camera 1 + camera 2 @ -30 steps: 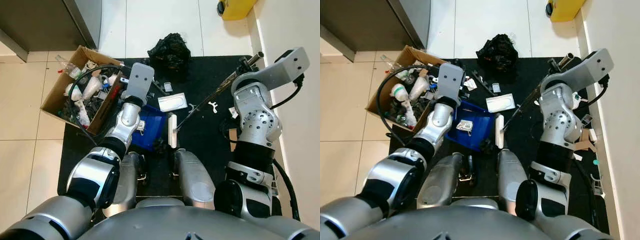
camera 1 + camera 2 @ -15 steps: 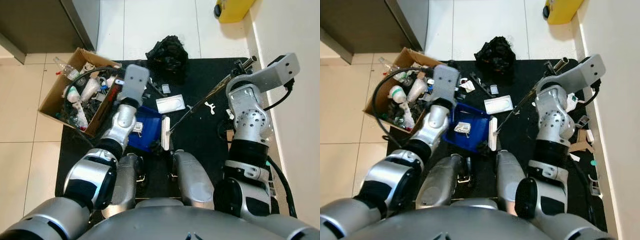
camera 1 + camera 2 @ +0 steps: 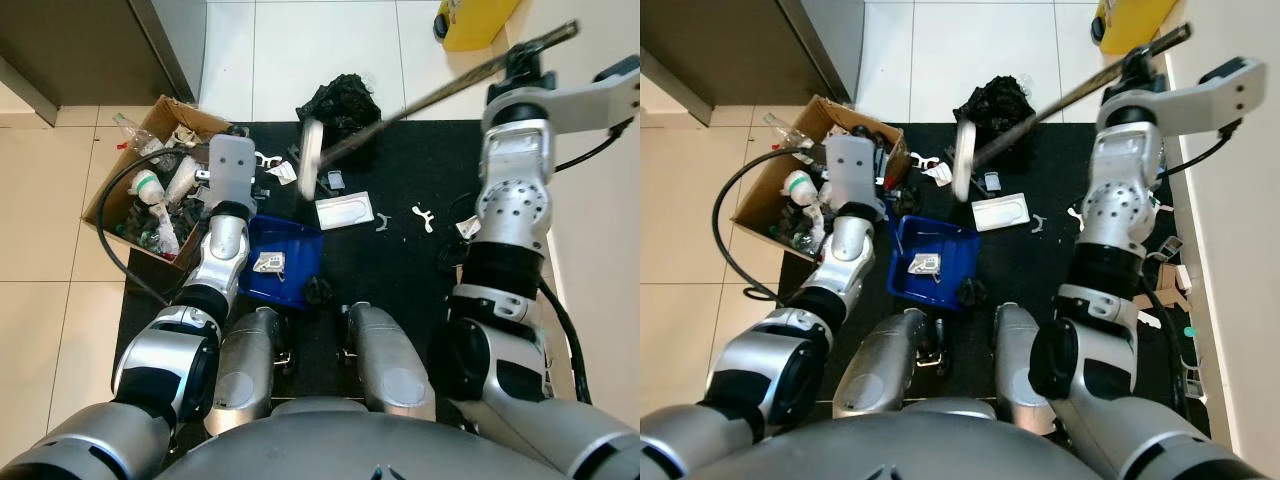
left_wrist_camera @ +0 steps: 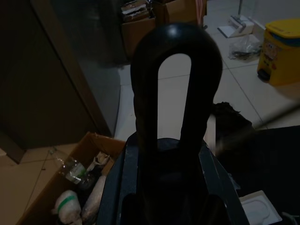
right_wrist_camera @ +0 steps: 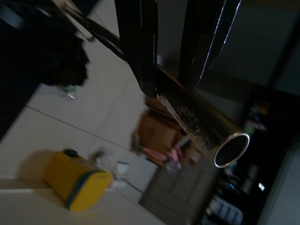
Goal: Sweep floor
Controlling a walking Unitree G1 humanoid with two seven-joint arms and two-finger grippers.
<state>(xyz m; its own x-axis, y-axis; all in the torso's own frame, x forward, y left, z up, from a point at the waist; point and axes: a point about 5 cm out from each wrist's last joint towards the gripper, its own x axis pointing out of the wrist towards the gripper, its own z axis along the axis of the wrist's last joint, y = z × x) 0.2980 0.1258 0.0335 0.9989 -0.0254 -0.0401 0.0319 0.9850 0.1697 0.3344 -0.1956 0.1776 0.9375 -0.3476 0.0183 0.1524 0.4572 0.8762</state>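
My right gripper (image 5: 173,84) is shut on the metal broom stick (image 3: 450,85), held high near the right wall. The white broom head (image 3: 312,150) hangs in the air over the far part of the black mat (image 3: 420,160). The blue dustpan (image 3: 290,255) rests on the mat in front of my feet with a crumpled paper (image 3: 268,263) in it. Its black loop handle (image 4: 176,93) sticks out of my left gripper (image 4: 164,192), which is shut on it. Loose on the mat lie a white tray (image 3: 345,210), small white hooks (image 3: 425,215) and a black lump (image 3: 318,292) at the pan's lip.
A cardboard box (image 3: 110,190) full of rubbish stands at the mat's left edge. A black bag (image 3: 340,100) sits at the mat's far edge, a yellow container (image 3: 470,20) beyond it. A wall runs along the right, a dark cabinet (image 3: 90,50) at the far left.
My right arm has swung the broom up and away: its head left the mat beside the dustpan and now hangs over the far side. The dustpan has shifted slightly left.
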